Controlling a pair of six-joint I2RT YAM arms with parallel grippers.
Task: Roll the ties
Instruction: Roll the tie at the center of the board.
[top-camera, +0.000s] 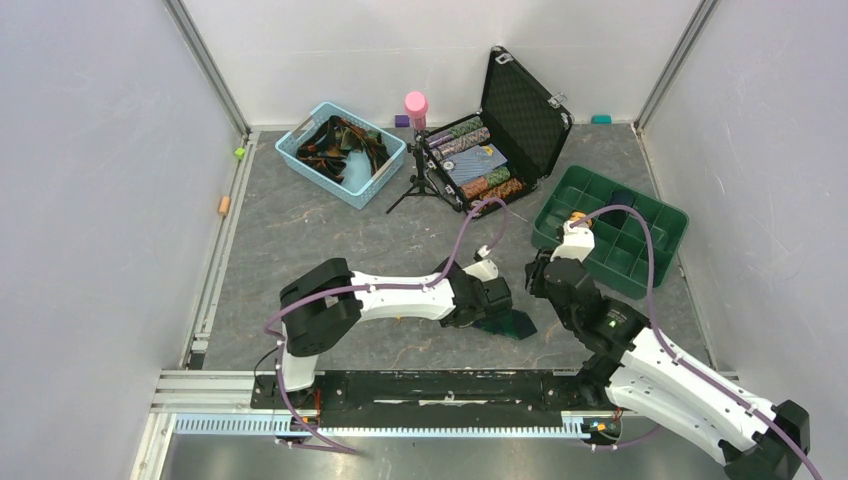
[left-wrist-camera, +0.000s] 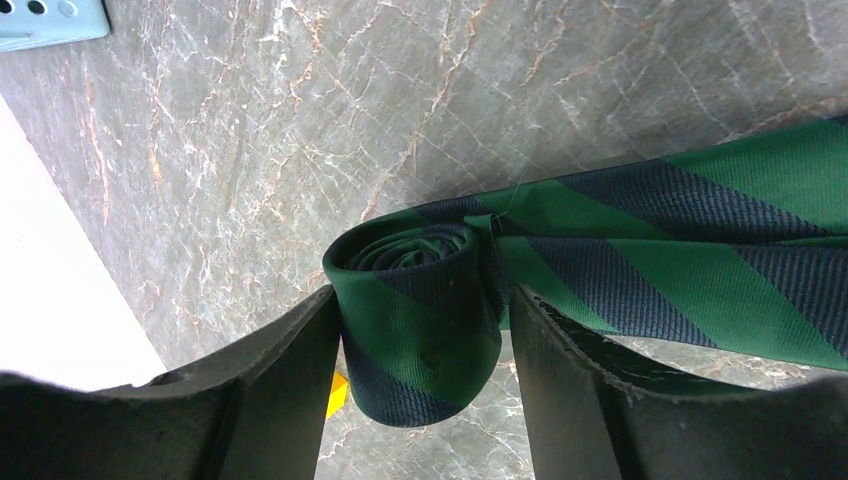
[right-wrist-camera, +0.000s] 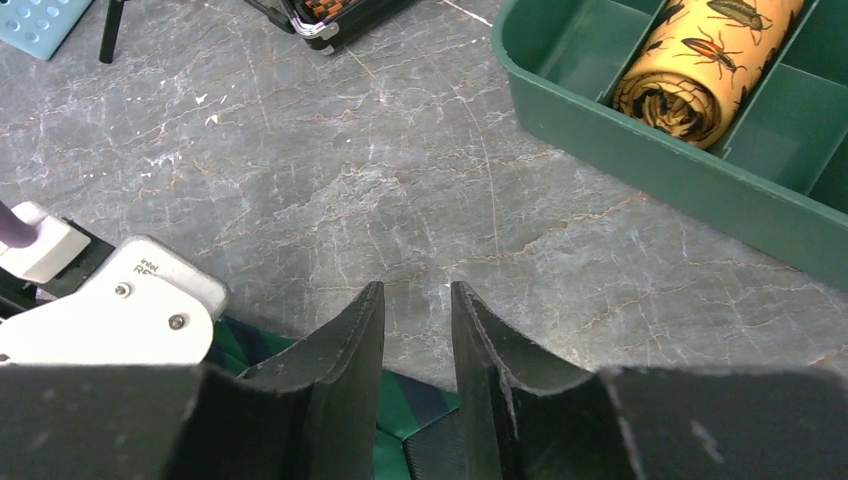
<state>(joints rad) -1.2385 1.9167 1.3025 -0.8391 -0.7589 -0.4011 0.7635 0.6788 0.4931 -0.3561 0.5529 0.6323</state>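
**A:** How do the jaws of the left gripper (left-wrist-camera: 422, 297) stand?

**B:** Open around the rolled end (left-wrist-camera: 415, 345) of the green-and-navy tie (left-wrist-camera: 660, 270). The coil stands between the two fingers with its spiral showing on top. One finger presses its side and the other sits close against the opposite side.

**A:** And the rest of that tie?

**B:** It runs flat across the table (left-wrist-camera: 300, 130), passing behind one finger.

**A:** The right gripper (right-wrist-camera: 417, 292)?

**B:** Its jaws are parted by a narrow gap, and bare table shows between the tips. Green-and-navy cloth lies under the fingers near their bases. I cannot tell whether they touch it.

**A:** How do the arms lie?

**B:** The left arm (top-camera: 400, 293) folds at the elbow above its base and stretches low to the right, its wrist near the middle of the table. The right arm (top-camera: 670, 375) reaches from the near right corner up and leftward, its wrist just beside the left one.

**A:** What lies farther out?

**B:** A green tray (right-wrist-camera: 650, 165) to the right of the right gripper holds a rolled yellow-orange tie (right-wrist-camera: 700, 70) in one compartment. At the far side stand an open case (top-camera: 525, 110) and a blue basket (top-camera: 378, 178) of loose ties (top-camera: 335, 140).
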